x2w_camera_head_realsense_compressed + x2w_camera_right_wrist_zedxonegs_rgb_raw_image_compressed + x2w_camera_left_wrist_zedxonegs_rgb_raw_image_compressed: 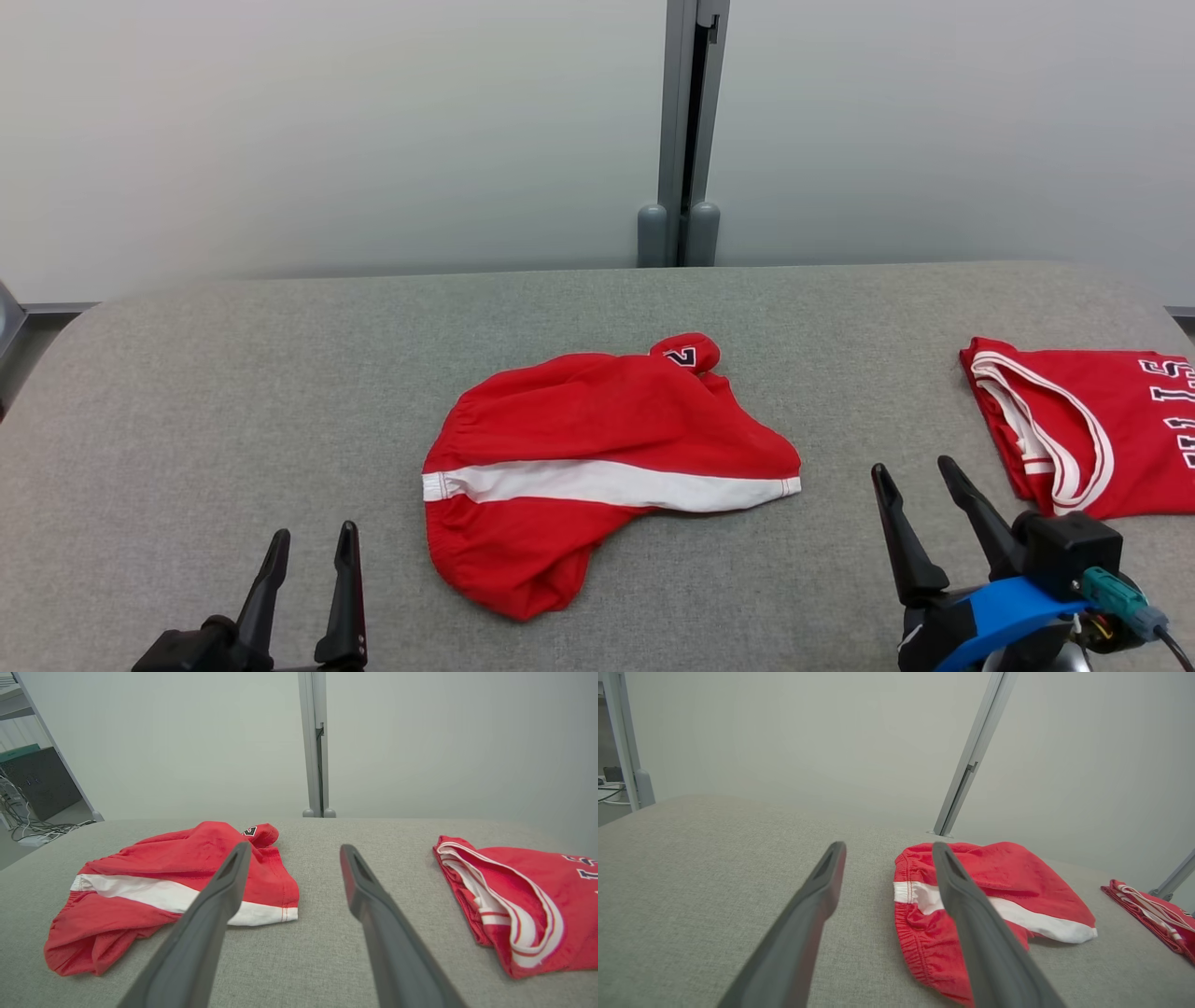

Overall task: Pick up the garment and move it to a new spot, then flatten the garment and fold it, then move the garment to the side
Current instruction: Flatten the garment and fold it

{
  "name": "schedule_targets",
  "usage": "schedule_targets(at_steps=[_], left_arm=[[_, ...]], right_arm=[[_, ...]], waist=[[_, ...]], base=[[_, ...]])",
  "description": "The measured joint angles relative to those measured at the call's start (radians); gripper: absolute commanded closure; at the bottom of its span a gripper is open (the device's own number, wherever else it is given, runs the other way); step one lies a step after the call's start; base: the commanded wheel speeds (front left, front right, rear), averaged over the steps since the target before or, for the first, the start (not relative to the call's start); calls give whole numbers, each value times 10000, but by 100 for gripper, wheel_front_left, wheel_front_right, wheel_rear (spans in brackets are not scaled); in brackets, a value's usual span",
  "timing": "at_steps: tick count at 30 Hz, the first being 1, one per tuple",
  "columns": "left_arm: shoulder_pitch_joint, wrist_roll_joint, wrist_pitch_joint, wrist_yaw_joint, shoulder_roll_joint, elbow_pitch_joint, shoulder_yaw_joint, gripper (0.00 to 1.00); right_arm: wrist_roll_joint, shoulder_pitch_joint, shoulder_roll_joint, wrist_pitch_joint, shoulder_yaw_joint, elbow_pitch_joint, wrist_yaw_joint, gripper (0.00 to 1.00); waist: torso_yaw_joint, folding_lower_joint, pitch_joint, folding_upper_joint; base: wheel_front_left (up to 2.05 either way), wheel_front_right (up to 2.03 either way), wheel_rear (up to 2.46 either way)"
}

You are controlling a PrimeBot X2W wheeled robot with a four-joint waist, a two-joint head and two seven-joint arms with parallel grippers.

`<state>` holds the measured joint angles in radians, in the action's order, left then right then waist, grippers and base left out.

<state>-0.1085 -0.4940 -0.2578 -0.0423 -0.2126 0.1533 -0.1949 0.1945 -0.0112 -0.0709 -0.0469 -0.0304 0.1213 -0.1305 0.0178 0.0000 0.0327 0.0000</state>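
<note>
Garment [597, 439]: red shorts, lay crumpled at the centre of the grey cloth-covered table [233, 392], not flattened, not folded. 1 white stripe [607, 483] ran across it from 9 o'clock to 3 o'clock. Gathered waistband sat at its 9 o'clock edge. A small bunched lump [686, 353] stuck up at its 12 o'clock edge, bearing a dark printed mark, possibly a 2, too small to read for sure.

Left gripper [315, 529]: at 8 o'clock of the garment, by the table's near edge. Fingers spread wide, nothing between them, clear of the cloth.

Right gripper [911, 465]: at 4 o'clock of the garment, released too, 2 fingers apart and empty, tips tilted toward 11 o'clock. It stood between the garment and a red jersey [1092, 420].

Jersey: at 3 o'clock, well apart from the garment, white-trimmed opening facing 9 o'clock, lettering running off the picture's edge.

Grey post [686, 131] rose behind the table at 12 o'clock, against a pale wall [327, 121].
</note>
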Motion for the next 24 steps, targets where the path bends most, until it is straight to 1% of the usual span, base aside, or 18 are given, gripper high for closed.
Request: schedule_targets(at_steps=[7,19,24], left_arm=[[97,-38,10,-12,-48,244,-46,0],[208,29,192,59,-140,182,-184,0],[575,242,669,67,-366,410,-439,0]], right_arm=[[-2,0,31,-13,23,125,0,0],[-92,-6,117,82,-59,174,0,0],[-130,-260,140,616,-209,336,0,0]], waist=[[-78,0,28,0],[-50,1,-119,0],[-16,0,-316,0]], base=[[0,0,0],[0,0,0],[0,0,0]])
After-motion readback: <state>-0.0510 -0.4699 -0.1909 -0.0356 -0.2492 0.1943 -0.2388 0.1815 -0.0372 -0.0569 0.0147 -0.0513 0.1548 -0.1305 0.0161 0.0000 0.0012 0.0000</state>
